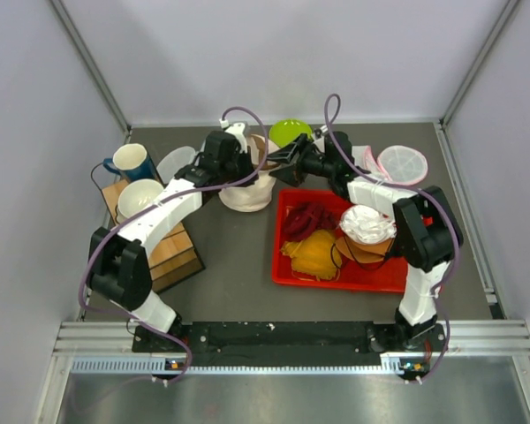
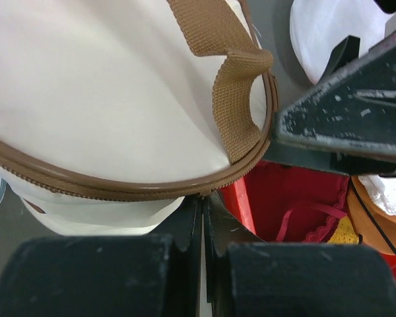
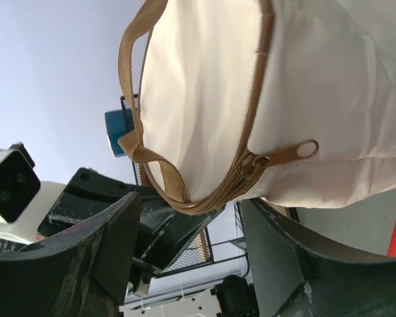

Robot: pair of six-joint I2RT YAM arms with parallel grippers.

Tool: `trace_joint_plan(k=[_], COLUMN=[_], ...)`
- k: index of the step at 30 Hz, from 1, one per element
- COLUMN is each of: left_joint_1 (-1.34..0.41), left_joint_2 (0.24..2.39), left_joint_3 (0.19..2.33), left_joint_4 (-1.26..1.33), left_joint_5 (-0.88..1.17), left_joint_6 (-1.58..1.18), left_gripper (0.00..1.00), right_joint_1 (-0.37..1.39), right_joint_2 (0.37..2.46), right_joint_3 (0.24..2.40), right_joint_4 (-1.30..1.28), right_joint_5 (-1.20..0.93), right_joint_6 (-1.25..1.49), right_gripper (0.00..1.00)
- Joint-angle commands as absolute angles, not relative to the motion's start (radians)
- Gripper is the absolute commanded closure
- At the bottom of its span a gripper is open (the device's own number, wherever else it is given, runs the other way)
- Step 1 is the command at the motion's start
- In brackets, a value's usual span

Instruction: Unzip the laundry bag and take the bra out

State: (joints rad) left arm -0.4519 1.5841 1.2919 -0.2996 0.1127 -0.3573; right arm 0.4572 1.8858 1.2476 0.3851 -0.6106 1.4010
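The cream laundry bag [image 1: 246,187] with brown trim stands at the back middle of the table, left of the red tray. My left gripper [image 2: 204,198] is shut, its tips pinching the brown zipper edging [image 2: 119,191] of the bag's round end. In the top view it sits at the bag's top [image 1: 250,166]. My right gripper [image 3: 191,206] is open at the right side of the bag's top, its jaws on either side of the zipper edge and holding nothing. The brown zipper pull [image 3: 287,153] lies flat against the bag wall, above the right finger [image 3: 277,251]. The bra is hidden.
The red tray [image 1: 287,265] holds a dark red garment [image 1: 307,216], a yellow one [image 1: 314,252] and a white cupped one [image 1: 367,225]. A green bowl [image 1: 290,132], a blue mug [image 1: 132,162], a white cup [image 1: 140,196] on a wooden box and a pink-edged mesh pouch [image 1: 402,163] surround the bag.
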Motion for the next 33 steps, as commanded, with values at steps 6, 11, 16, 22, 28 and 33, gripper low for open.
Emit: trace_joint_plan(k=[6,11,16,22,28,33], left_joint_1=[-0.456,-0.450,-0.431,-0.358,-0.362,-0.370], left_joint_2=[1.513,1.470,1.440,1.447,1.546,1.536], left_joint_3=[1.267,1.266,1.256,1.226,1.287,1.292], left_joint_4=[-0.271,-0.298,-0.310,-0.293,-0.290,-0.307], left_joint_5=[0.137,0.055,0.017,0.035,0.186,0.166], left_joint_6=[-0.342,-0.310,-0.265,-0.267,-0.285,-0.340], left_gripper=[1.00,1.00,1.00,1.00,1.00,1.00], right_joint_1=[0.485,0.427,0.335,0.265,0.261,0.261], right_joint_2=[1.939,1.947,1.982,2.078,2.184,2.008], right_joint_3=[1.311,1.351,1.469,1.682,1.928,1.681], right_joint_4=[0.469,0.359,0.210,0.020,-0.179,-0.120], right_joint_5=[-0.515,-0.555,-0.699,-0.820,-0.773,-0.553], right_joint_6=[1.462,1.327,1.168,0.993,0.861,0.903], right_gripper=[0.77,1.00,1.00,1.00,1.00,0.28])
